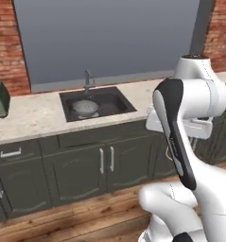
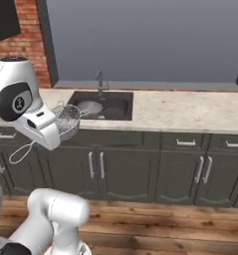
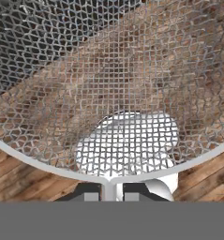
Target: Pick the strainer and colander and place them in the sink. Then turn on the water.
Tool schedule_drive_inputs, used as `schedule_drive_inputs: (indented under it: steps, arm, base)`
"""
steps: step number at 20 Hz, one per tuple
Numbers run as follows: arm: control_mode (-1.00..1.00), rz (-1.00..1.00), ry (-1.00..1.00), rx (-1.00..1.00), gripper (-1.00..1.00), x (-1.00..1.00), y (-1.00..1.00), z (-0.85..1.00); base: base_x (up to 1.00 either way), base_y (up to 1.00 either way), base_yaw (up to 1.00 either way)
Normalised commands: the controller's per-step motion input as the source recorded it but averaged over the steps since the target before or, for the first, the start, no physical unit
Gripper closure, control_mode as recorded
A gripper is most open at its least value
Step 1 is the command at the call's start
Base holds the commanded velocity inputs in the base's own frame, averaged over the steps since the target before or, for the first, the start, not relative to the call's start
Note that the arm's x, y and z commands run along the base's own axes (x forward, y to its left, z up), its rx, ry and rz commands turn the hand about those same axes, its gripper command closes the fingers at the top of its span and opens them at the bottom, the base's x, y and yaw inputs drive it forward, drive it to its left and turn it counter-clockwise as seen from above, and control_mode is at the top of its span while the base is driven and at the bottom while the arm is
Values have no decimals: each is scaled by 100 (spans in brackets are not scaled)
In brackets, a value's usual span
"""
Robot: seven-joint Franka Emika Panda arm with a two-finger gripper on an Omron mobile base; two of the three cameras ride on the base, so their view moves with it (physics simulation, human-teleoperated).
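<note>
Colander point(image 1: 85, 108) in sink point(image 1: 112, 90); right half free

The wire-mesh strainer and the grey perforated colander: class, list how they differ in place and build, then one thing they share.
The silvery wire-mesh strainer hangs in the air in front of the counter, held by the fingers; the grey perforated metal colander lies in the dark rectangular sink. The strainer is open mesh with a thin wire loop handle; the colander looks solid-walled. Both are bowl-shaped.

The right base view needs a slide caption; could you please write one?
Claw shut on the wire-mesh strainer, held in front of the counter, with the colander already in the sink.
</note>
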Motion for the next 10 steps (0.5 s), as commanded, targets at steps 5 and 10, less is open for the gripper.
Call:
schedule_drive_inputs:
  steps: [5, 10]
  arm:
    - [100, 0, 0, 0, 100, 0, 0, 0]
    - [100, 0, 0, 0, 100, 0, 0, 0]
  base:
    - [43, -99, 37]
    - [41, -66, 25]
